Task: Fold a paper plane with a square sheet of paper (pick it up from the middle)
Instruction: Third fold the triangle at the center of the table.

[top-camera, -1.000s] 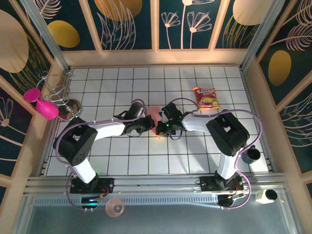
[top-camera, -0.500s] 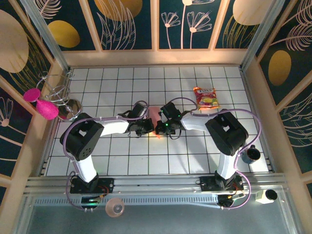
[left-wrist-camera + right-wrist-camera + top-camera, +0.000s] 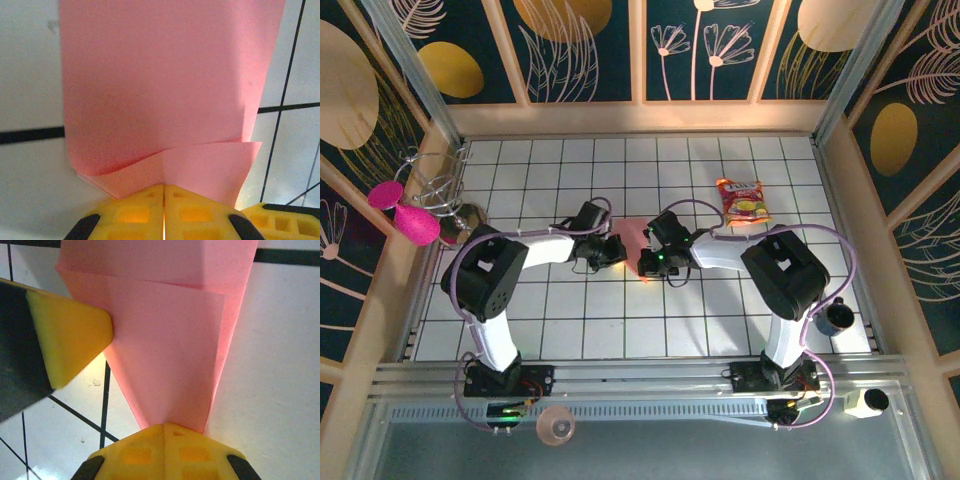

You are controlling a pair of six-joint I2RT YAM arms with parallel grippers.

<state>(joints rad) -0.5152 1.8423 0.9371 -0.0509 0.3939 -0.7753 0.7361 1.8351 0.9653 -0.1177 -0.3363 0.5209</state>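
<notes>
Square sheet of paper (image 3: 632,236), partly folded, is sitting mid-way across the tiled table (image 3: 720,310), with left gripper (image 3: 163,187) and right gripper (image 3: 163,426) both clenching its opposite edges, seemingly keeping layers aligned for creasing.

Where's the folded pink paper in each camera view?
Top external: pink paper mid-table between left end effector and right end effector.
Left wrist: upper middle, above yellow fingertips.
Right wrist: upper centre, tapering toward fingertips.
Shared landmark: black tile lines.
</notes>
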